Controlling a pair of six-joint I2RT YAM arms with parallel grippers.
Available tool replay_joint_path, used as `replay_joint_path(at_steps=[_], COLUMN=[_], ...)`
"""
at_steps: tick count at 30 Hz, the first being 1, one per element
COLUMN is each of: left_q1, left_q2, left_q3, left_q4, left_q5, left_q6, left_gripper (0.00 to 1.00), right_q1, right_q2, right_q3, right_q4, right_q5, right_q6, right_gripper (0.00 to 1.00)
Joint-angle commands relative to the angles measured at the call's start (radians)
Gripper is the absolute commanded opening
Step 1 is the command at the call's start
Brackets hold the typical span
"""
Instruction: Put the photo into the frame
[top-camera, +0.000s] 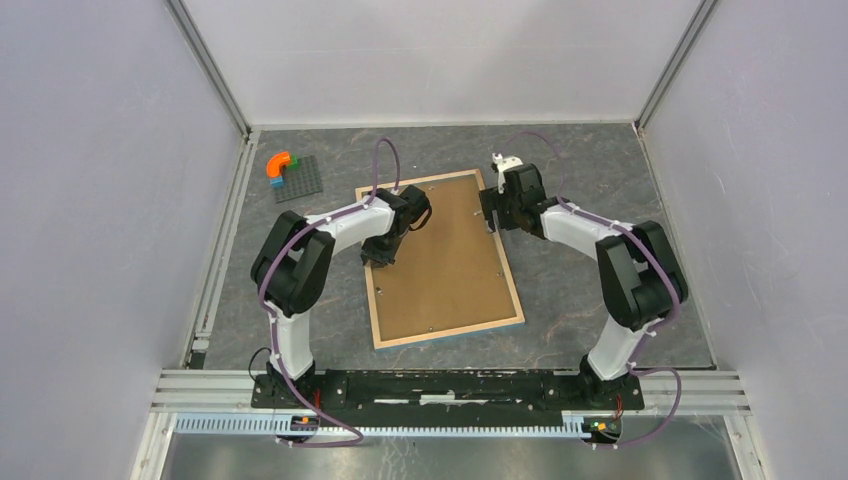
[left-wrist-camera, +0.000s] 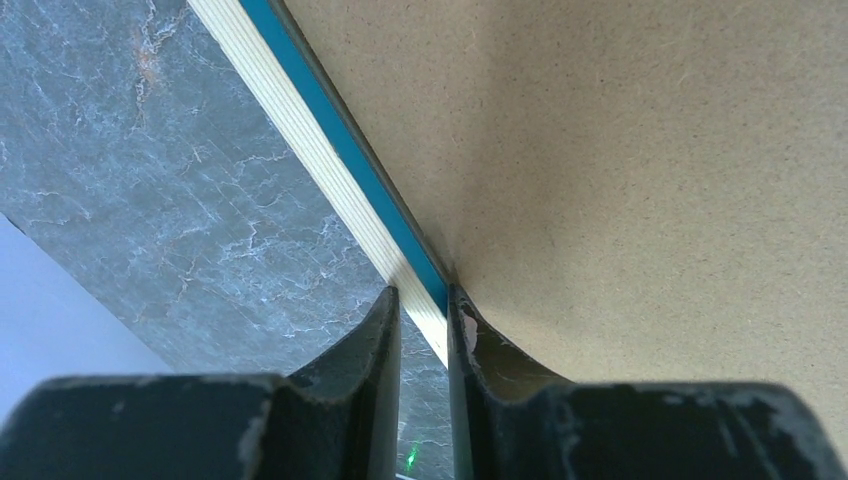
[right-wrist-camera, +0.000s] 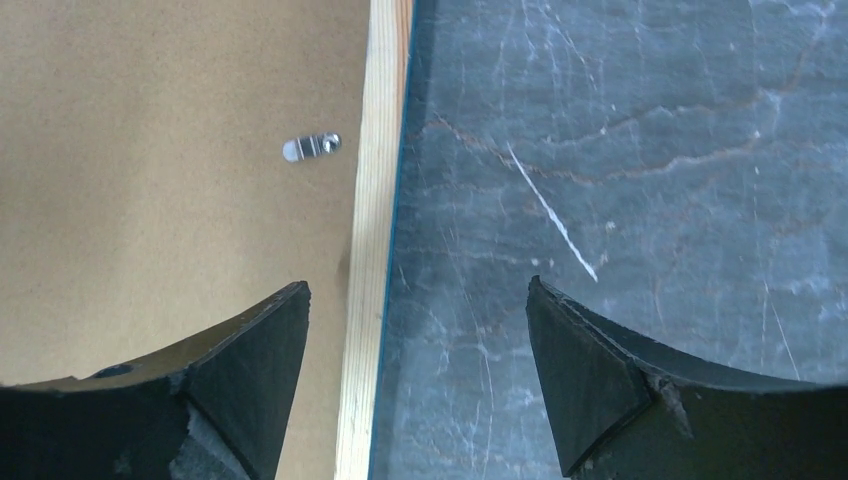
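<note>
The large, thin, rectangular light-wood-and-blue picture frame (top-camera: 450, 333) is lying face down on the grey marbled surface (top-camera: 590, 180), its brown fibreboard backing (top-camera: 445, 260) facing up. The left claw (left-wrist-camera: 424, 300) is pinching the frame's left rim. The right claw (right-wrist-camera: 418, 290) is straddling the right rim, spread wide.

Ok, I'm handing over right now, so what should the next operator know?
The left pincer is shut on the left rail of the frame.
The right pincer is open, straddling the right rail without gripping.
The frame lies back-up on the table, the backing board seated in it; a metal tab lies on the board.
The photo is not in view, possibly under the board.
Left: confirm it is in, then secure the board.
</note>
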Motion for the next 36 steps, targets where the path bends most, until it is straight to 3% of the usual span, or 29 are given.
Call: replay_joint_path(at_steps=[1,13,20,23,31,36], left_q1=[-0.027,-0.036,-0.036,-0.036,-0.038,-0.038], left_q2=[-0.022,-0.006,-0.006,-0.006,-0.003,-0.006], left_q3=[0.000,0.004,0.006,0.007,0.010,0.009], left_q4=[0.070,0.066,0.065,0.065,0.062,0.062], left_q5=[0.063,0.071,0.070,0.069,0.066,0.064], left_q6=[0.048,0.043,0.042,0.042,0.040,0.039], left_gripper=[0.17,0.17,0.17,0.17,0.17,0.17], right_q1=[0.009,0.033,0.069,0.072,0.072,0.072], right_q2=[0.065,0.256,0.319,0.319,0.285,0.257], right_q3=[0.091,0.320,0.392,0.375,0.296,0.263], right_q4=[0.056,-0.120,-0.217,-0.221,-0.173,-0.168], right_q5=[-0.007,0.120,0.257,0.263,0.168,0.111], right_q6=[-0.048,0.375,0.409,0.408,0.380,0.335], right_gripper=[0.84,0.83,0.77,0.68,0.48,0.42])
